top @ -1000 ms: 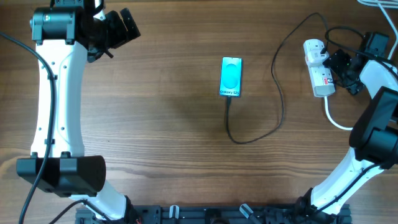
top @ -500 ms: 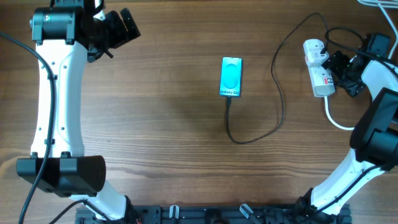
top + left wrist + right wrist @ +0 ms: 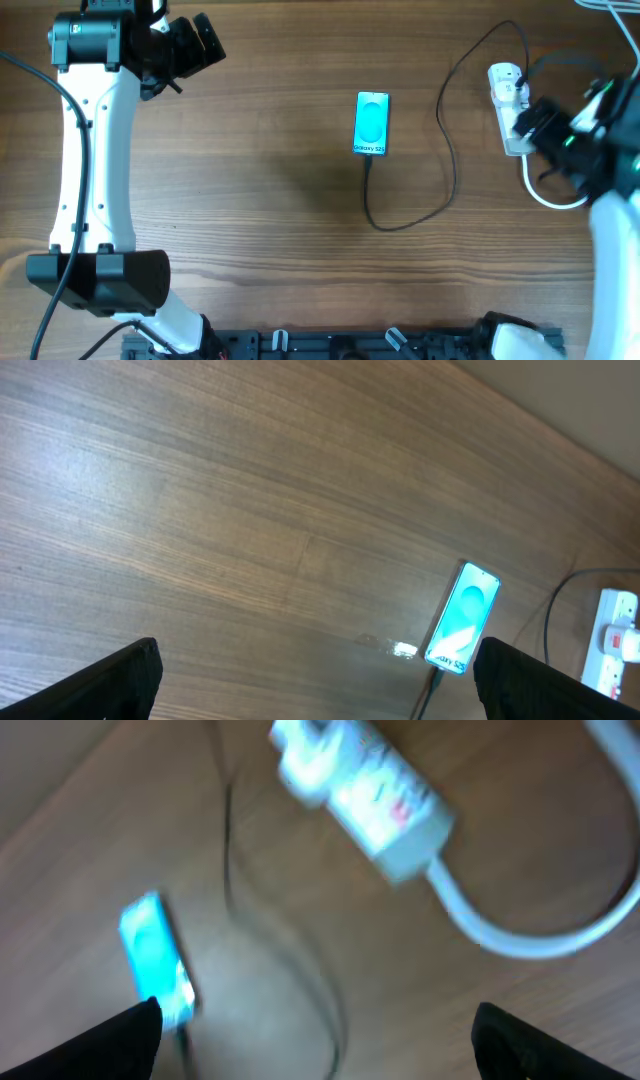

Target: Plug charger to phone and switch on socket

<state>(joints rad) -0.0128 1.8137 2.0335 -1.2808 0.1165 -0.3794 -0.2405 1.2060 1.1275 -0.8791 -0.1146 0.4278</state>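
Observation:
The phone (image 3: pixel 371 123) lies face up mid-table, its screen lit light blue. The thin black charger cable (image 3: pixel 447 170) meets the phone's near edge, loops right and runs up to the plug on the white socket block (image 3: pixel 503 82) at the far right. My right gripper (image 3: pixel 530 122) hovers at the socket's near end, open and holding nothing. Its wrist view is blurred, with the socket (image 3: pixel 375 790) above the empty gap (image 3: pixel 318 1045) and the phone (image 3: pixel 155 960) at left. My left gripper (image 3: pixel 197 42) stays open at the far left, with the phone (image 3: pixel 462 618) off to its right (image 3: pixel 318 690).
The socket's thick white cord (image 3: pixel 545 193) curves toward the right edge and shows as a cord (image 3: pixel 520 935) in the right wrist view. The left arm (image 3: pixel 85 160) stretches along the table's left side.
The right arm has swung toward the table's front and is motion-blurred; its gripper has shifted from the socket's right side to its near end. Left arm, phone and cable are unmoved.

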